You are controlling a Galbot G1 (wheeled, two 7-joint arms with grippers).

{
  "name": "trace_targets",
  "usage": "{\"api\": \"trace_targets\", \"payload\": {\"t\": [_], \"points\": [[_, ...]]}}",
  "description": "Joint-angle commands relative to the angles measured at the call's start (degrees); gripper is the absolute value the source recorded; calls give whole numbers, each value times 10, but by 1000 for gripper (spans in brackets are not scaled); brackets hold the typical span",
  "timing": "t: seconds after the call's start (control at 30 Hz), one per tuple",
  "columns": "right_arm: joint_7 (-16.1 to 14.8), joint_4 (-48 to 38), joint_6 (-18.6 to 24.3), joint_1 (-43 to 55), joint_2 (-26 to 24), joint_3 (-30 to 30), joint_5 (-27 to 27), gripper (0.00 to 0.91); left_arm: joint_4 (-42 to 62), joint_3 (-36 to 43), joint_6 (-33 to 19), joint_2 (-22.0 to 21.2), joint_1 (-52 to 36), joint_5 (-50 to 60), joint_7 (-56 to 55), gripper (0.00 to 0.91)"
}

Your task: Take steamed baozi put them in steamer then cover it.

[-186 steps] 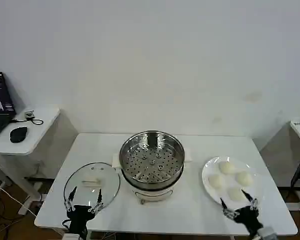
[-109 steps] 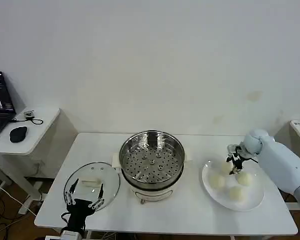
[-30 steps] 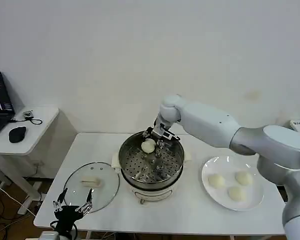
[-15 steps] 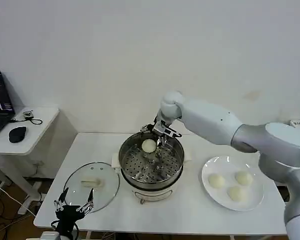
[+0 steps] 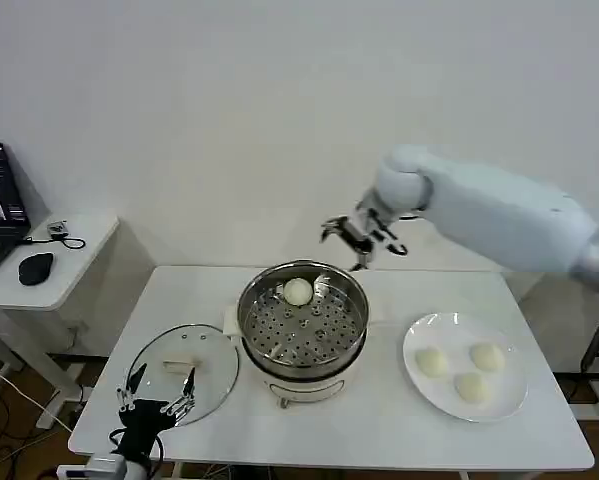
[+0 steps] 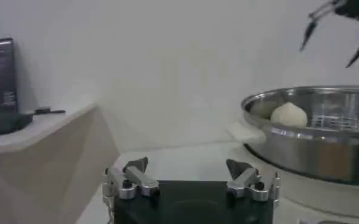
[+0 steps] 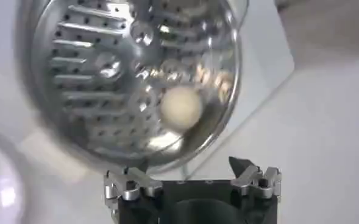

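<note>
One steamed baozi (image 5: pixel 297 291) sat inside the steamer (image 5: pixel 303 325), on the tray with holes, close to the far wall of the pot. It looked round and cream-white. It touched nothing but the tray and sat alone in the pot. The steamer stood near the middle of the counter (image 5: pixel 379 420), a bit toward the far edge, on its white base. It had no lid on.

Three more buns (image 5: pixel 459 372) lay on a white plate (image 5: pixel 419 385) near the right edge of the counter. They sat close together but apart from each other.

The glass lid (image 5: pixel 183 366) lay flat by the near left corner of the counter, just beside the steamer.

The right claw (image 5: pixel 364 239) hung in the air above the far edge of the counter, up past the far right rim of the steamer. Its fingers were spread wide and it held nothing. From its wrist camera you could look down into the pot and see the bun (image 7: pixel 180 108) by the shiny wall.

The left claw (image 5: pixel 157 394) was raised above the near left edge of the counter, by the near rim of the lid. Its fingers were spread apart too, and it held nothing.

A small side table (image 5: pixel 49 255) stood well off to the left, with a black mouse (image 5: pixel 36 267) on it.
</note>
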Motion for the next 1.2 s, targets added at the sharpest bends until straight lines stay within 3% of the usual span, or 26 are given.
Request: {"api": "trace_targets", "payload": {"t": [0.03, 0.2, 0.3, 0.47, 0.6, 1.2], "points": [[3, 102, -88, -8, -176, -21, 29, 907, 1, 13, 0, 5, -6, 3, 1, 907], [14, 146, -106, -84, -245, -8, 1, 907, 6, 24, 0, 5, -15, 16, 3, 907], [25, 149, -117, -172, -270, 65, -17, 907, 10, 27, 0, 6, -18, 20, 4, 907], [39, 135, -132, -323, -267, 179, -45, 907, 11, 27, -1, 6, -14, 25, 4, 907], [43, 122, -143, -394, -243, 231, -53, 907, 13, 25, 0, 4, -11, 28, 4, 907], [40, 14, -156, -403, -147, 229, -67, 907, 15, 19, 0, -2, -2, 35, 5, 907]]}}
